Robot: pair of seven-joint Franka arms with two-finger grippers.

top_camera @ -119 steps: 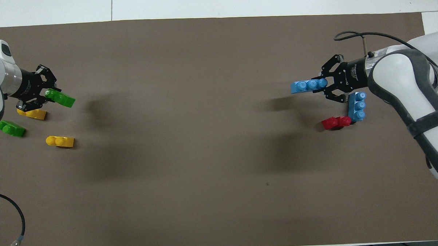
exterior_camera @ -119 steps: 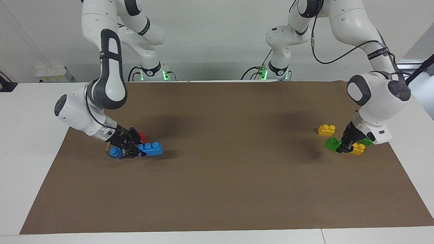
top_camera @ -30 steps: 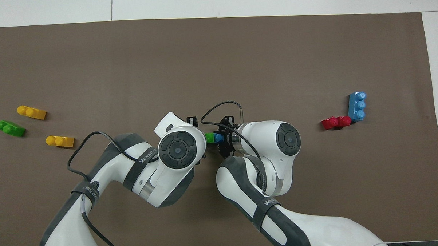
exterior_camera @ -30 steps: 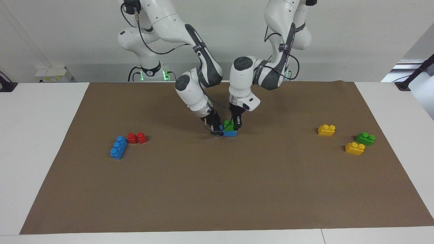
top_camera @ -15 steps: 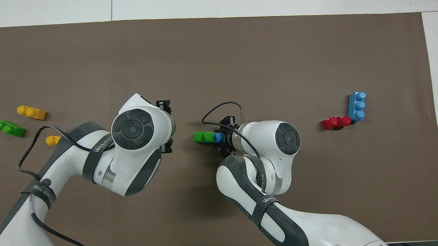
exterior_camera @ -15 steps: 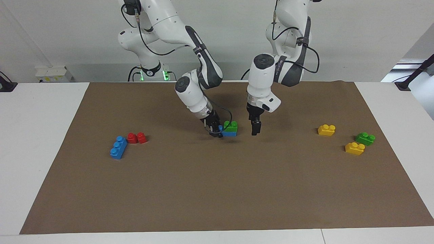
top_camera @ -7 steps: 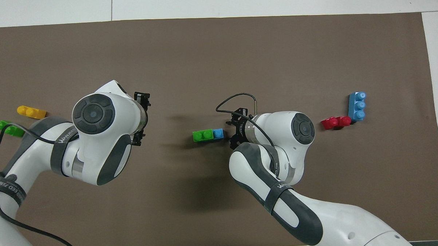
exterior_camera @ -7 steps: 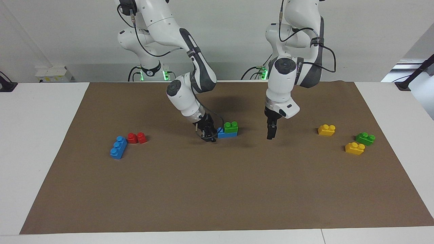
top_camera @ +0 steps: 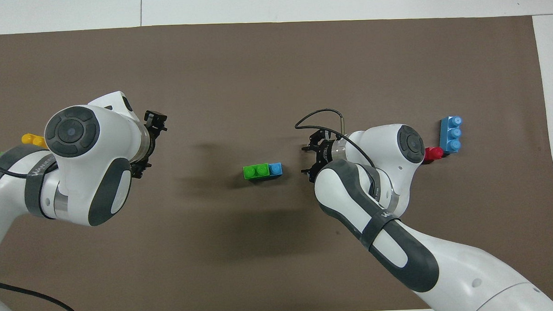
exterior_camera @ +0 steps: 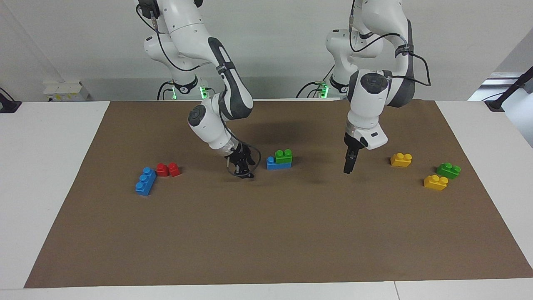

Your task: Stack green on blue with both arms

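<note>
Green brick [exterior_camera: 284, 156] seated on blue brick [exterior_camera: 278, 165], both grippers clear.

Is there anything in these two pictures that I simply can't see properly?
- Overhead view: the left arm nearly covers the spare green brick and fully hides one yellow brick; the facing view shows both.
- Overhead view: the right arm hides part of the red brick.
- Both views: whether green is pressed fully onto blue is too small to tell.
</note>
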